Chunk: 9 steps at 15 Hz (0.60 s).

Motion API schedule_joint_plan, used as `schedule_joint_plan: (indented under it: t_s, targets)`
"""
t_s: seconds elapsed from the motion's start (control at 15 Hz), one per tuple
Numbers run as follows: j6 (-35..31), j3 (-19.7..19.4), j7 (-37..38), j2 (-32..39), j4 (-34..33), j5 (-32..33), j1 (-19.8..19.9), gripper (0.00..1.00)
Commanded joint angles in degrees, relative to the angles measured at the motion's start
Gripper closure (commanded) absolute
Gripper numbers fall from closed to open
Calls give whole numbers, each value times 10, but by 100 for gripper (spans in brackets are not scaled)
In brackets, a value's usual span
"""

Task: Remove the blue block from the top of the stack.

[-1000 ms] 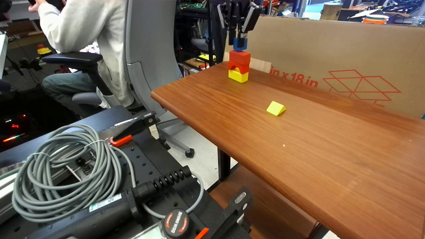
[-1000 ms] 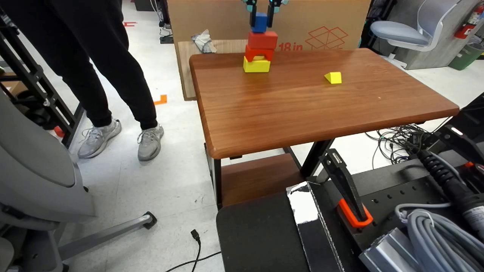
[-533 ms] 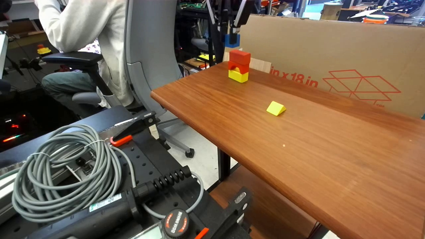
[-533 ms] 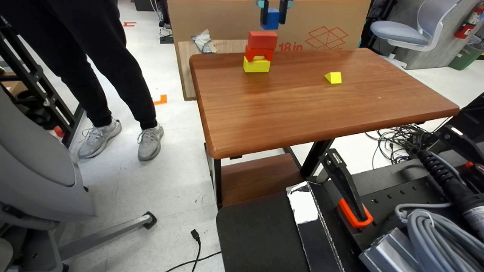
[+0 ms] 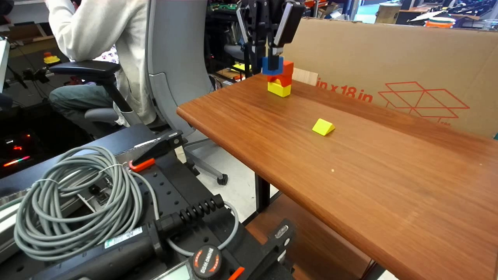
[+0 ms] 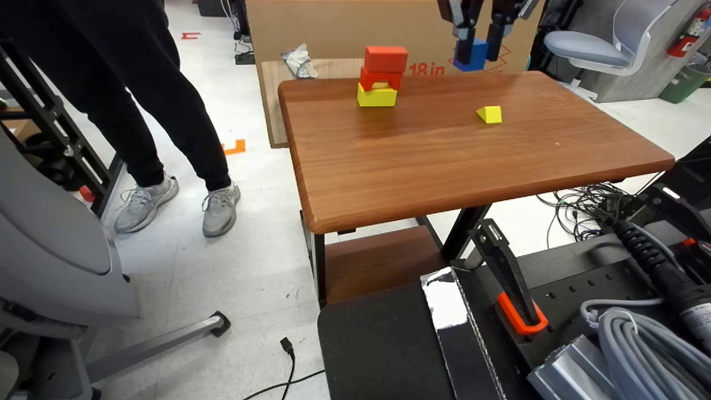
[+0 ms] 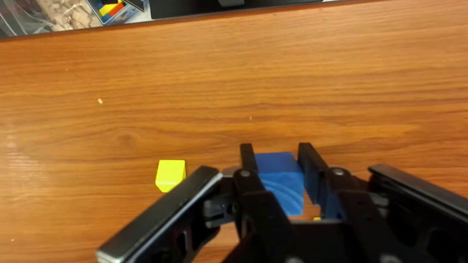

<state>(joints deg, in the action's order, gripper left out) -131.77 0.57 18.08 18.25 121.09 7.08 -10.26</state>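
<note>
Blue block (image 6: 472, 57) is up in the air, off the stack (image 6: 383, 76), held in the hand (image 7: 278, 157). Grip state: pinching the block, one of the two fingers (image 7: 311, 171) on each side, both against it in the wrist view. It hangs above the counter (image 6: 444, 166) and looks slightly tilted from here; can't tell the exact height.

In an exterior view the block (image 5: 266, 67) overlaps the stack's red pieces, line of sight only: in an exterior view the same block (image 6: 472, 57) is well apart from them, on the side of the yellow triangular prism (image 6: 491, 114). Prism lies on the counter, well apart from the stack; wrist view has it near the hand, left in the picture.

Stack stands upright by a corner of the counter: yellow rectangular block (image 6: 377, 98) at the bottom, red arch block (image 6: 366, 79) on that, red rectangular block (image 6: 386, 59) on top.

Behind the counter, a cardboard panel (image 5: 389, 54) with red print and a line drawing of a box. Person in a pale sweatshirt (image 5: 101, 35) seated in a gray office chair (image 5: 177, 42). Another person stands off the counter's side, black trousers (image 6: 150, 94) and gray sneakers (image 6: 219, 208) showing. Black perforated plate (image 6: 572, 300) nearby carries a coiled gray cable (image 6: 636, 355) and a black clamp (image 6: 504, 258) with an orange pad.
</note>
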Motion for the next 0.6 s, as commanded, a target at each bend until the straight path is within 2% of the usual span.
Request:
schedule_joint_plan:
  t_s: [0.0,0.27,0.53]
  targets:
    - [-65,-5,-7,4,41,5,18,92]
    - [-83,1,-30,48,35,-30,39,92]
    - [-107,0,-33,86,27,-43,42,92]
